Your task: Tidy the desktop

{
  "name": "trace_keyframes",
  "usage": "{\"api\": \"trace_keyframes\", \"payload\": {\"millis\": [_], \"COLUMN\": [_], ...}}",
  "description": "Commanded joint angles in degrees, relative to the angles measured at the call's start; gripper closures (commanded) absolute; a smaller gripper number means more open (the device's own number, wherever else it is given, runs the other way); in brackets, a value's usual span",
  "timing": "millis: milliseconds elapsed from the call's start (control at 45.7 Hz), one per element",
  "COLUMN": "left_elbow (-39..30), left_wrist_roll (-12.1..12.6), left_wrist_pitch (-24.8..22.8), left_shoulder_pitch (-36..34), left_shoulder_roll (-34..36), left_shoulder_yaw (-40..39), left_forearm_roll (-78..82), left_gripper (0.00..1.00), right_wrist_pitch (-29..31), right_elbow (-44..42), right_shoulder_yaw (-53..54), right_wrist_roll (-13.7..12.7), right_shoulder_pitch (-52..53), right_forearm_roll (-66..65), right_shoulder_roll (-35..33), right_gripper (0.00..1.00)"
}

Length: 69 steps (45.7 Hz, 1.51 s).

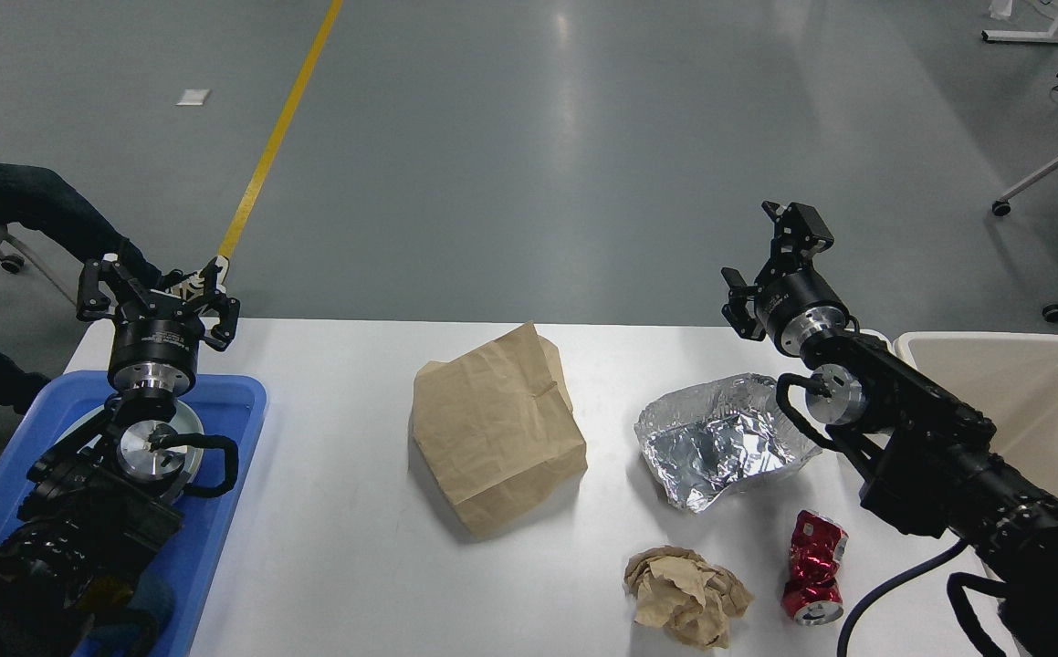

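Desktop: hard, flat; you clear it
Paper bag: middle, light, soft; pinch top fold
Left gripper: fingers apart, empty
Right gripper: fingers apart, empty

The white desktop is lying flat, smooth and matte, its straight far edge showing, spanning the view.

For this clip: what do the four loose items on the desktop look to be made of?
Brown bag: kraft paper, matte, creased. Silver sheet: likely aluminium foil or metallised film, mirror-bright crinkles. Crumpled wad: brown paper, matte folds. Red can: thin metal, glossy, crushed. All lie on the desktop.
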Motion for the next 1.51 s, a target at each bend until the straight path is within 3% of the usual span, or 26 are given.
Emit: {"api": "trace_keyframes", "payload": {"millis": [0,1160,1488], "left_elbow": [0.0,0.0,0.0], "left_wrist_roll": [0.0,0.0,0.0], "left_wrist_pitch": [0.0,0.0,0.0], "left_shoulder_pitch": [0.0,0.0,0.0], "left_shoulder_roll": [0.0,0.0,0.0], "left_shoulder_yaw": [0.0,0.0,0.0], "left_forearm_roll": [0.01,0.01,0.01], "left_gripper": [0.04,0.04,0.04], "right_wrist_pitch": [0.0,0.09,0.53], "right_elbow": [0.0,0.26,0.09], "right_shoulder_yaw": [0.01,-0.08,-6.14], "right_wrist_roll": [-0.02,-0.2,-0.2], "right_shoulder_pitch": [-0.04,0.05,0.31], "right_forearm_roll": [0.0,0.0,0.0], "right_shoulder_roll": [0.09,-0.18,-0.62], "right_gripper": [0.0,0.0,0.0]}}
